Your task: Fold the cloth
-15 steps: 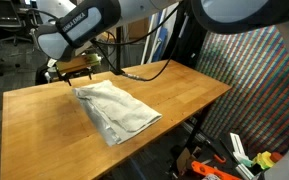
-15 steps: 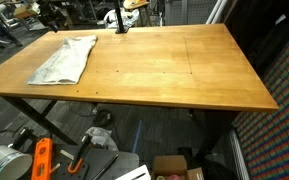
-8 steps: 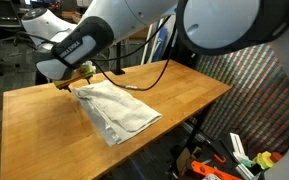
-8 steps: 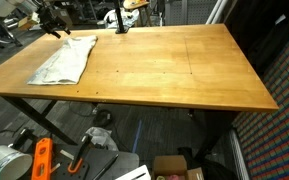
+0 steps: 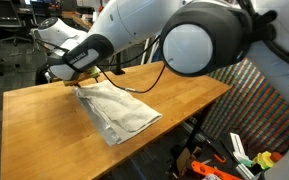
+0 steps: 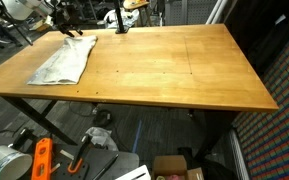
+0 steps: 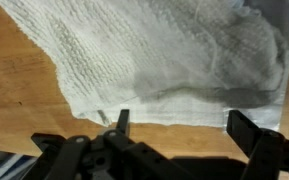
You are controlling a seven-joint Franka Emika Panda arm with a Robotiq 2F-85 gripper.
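A white towel-like cloth (image 5: 119,110) lies flat and partly folded on the wooden table (image 5: 184,95); it also shows near the far left corner in an exterior view (image 6: 64,60). My gripper (image 5: 79,83) hangs just over the cloth's far edge, also seen in an exterior view (image 6: 68,31). In the wrist view the gripper (image 7: 186,128) is open and empty. Its two dark fingers (image 7: 122,122) straddle bare wood just short of the cloth's hem (image 7: 154,50). I cannot tell whether the fingertips touch the table.
The table (image 6: 174,70) stretches wide to the right of the cloth. A colourful woven panel (image 5: 254,90) stands beside the table. Orange tools (image 6: 41,160) and a cardboard box (image 6: 174,168) lie below the front edge.
The arm has swung down and forward, so the gripper has dropped from a little higher up to the cloth's far edge. The cloth has not moved.
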